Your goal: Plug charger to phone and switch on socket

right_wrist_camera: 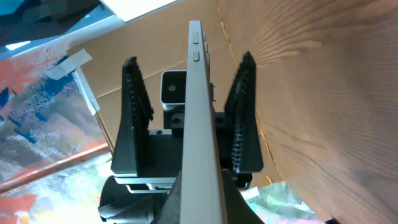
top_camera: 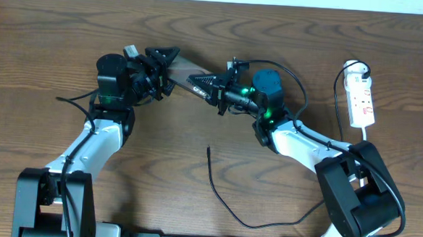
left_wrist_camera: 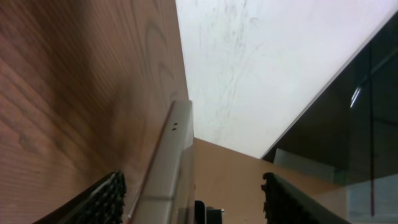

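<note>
The phone [top_camera: 187,65] is held roughly flat above the table between both grippers. My right gripper [top_camera: 203,80] is shut on its right end; in the right wrist view the silver edge [right_wrist_camera: 199,93] runs up from my jaws [right_wrist_camera: 202,190]. My left gripper [top_camera: 164,62] is open and straddles the phone's left end, with a gap on both sides. In the left wrist view the phone's edge [left_wrist_camera: 177,149] lies between the spread fingers [left_wrist_camera: 193,186], nearer the left one. The charger cable [top_camera: 225,204] lies loose on the table, its plug tip [top_camera: 208,149] pointing away. The white socket [top_camera: 362,99] lies at the far right.
The wooden table [top_camera: 48,45] carries both arm bases along its front edge. Thick robot cables [top_camera: 300,87] loop near the right wrist. The socket's own black lead [top_camera: 338,103] runs down the right side.
</note>
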You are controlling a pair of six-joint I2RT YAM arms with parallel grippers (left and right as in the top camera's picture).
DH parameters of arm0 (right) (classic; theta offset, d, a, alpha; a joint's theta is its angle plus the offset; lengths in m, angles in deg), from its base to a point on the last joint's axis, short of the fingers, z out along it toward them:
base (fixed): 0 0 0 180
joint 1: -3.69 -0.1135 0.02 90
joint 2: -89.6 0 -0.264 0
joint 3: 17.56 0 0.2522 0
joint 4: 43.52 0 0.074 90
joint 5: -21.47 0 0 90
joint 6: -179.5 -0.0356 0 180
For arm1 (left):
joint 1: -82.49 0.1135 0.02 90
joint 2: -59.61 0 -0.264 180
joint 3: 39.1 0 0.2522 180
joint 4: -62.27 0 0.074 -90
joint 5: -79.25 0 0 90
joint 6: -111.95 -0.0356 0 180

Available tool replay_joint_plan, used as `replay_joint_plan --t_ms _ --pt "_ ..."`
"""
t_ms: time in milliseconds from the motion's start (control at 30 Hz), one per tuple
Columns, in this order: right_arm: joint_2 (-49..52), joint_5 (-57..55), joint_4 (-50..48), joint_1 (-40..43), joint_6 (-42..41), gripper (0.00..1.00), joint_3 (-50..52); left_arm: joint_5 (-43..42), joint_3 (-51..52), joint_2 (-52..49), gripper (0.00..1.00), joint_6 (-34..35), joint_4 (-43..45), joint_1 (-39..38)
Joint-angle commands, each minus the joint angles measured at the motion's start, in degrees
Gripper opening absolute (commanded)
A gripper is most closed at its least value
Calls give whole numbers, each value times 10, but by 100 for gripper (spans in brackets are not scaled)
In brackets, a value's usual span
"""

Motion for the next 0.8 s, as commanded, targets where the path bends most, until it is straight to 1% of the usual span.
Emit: replay_joint_plan --t_ms 0,67,167,333,367,500,533,600,633,700,767 --pt "-5 -5 -8 -12 -2 1 -7 8 -3 -3 60 -5 3 0" --pt "-5 -9 -8 -15 -2 1 -7 8 -3 -3 54 -5 0 0" --pt "-5 -9 -9 -18 -2 2 -7 17 -3 -3 48 -5 -16 0" --pt "-5 -11 -9 -19 -2 1 -7 18 -3 -3 29 -5 -30 0" --pt "-5 -12 -9 -19 -2 1 -7 19 -3 -3 27 -5 -30 0" --pt "-5 -12 -9 -21 -2 1 -7 19 -3 -3 22 -5 -30 0" --pt "-5 -13 -9 -23 -2 1 -7 20 -3 -3 19 -5 -30 0" --pt "-5 -19 -9 -27 -2 1 -7 20 -3 -3 19 -5 -30 0" --pt "-5 -22 -9 -30 -2 1 -7 20 -3 -3 14 -5 -30 0" --pt "-5 -28 -9 -33 -2 1 -7 21 -3 -3 11 -5 -30 0" --pt "-5 -32 -9 -37 -2 1 -7 22 -3 -3 10 -5 -30 0"
